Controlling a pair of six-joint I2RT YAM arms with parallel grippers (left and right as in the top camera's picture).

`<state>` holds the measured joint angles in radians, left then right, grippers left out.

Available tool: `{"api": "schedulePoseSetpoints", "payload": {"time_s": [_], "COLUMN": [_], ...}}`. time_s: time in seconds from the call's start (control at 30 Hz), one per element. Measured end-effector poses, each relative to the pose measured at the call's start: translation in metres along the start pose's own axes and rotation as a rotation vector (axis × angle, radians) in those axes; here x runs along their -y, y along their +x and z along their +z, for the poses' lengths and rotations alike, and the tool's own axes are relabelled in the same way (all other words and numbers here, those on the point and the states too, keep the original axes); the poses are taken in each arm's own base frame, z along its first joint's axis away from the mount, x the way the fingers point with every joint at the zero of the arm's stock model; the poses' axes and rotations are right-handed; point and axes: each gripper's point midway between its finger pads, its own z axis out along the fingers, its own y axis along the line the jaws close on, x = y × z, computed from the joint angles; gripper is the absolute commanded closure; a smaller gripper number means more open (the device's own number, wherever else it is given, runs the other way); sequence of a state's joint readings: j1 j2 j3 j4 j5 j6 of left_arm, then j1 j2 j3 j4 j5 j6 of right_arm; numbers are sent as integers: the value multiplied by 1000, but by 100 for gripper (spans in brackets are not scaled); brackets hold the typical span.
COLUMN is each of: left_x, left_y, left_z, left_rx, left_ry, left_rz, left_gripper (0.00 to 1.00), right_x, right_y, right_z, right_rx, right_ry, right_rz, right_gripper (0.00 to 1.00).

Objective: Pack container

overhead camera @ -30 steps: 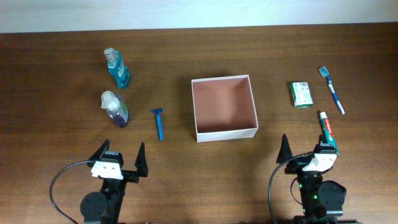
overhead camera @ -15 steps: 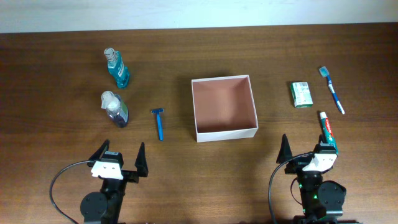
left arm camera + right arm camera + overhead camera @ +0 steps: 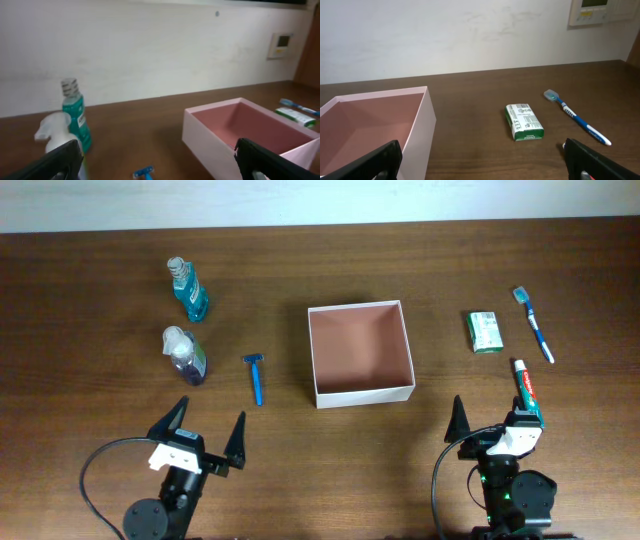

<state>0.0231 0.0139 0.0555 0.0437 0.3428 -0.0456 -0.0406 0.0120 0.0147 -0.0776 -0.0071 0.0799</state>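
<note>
Open table before the container — razor to its left, packet right

Evenly, softly lit; faint shadow inside box; sharp from overhead, hazy and slightly blurred at left wrist.

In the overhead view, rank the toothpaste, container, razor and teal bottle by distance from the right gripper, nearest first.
1. The toothpaste, just ahead of the right gripper.
2. The container, mid-table.
3. The razor, left of the container.
4. The teal bottle, far left.
</note>
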Motion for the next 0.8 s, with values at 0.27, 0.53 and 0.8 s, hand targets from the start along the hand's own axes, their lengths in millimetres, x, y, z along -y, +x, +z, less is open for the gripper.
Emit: {"api": "schedulePoseSetpoints", "payload": {"time_s": [0.27,0.53,0.8], "left_x": [1,-13,-28], "left_y": [-88,-138,-124], "left_z": [-25,-29,15], "left_rx": [13,-253,-657], "left_ry": [-71,-171,-151], "left_rz": [39,10,-79], "left_gripper": [1,1,1], "right_x": [0,0,0], "right_y": [0,0,0], "right_z": [0,0,0], "right_rx": [0,0,0], "right_ry": [0,0,0], "right_rz": [0,0,0], "right_gripper": [2,2,2]}}
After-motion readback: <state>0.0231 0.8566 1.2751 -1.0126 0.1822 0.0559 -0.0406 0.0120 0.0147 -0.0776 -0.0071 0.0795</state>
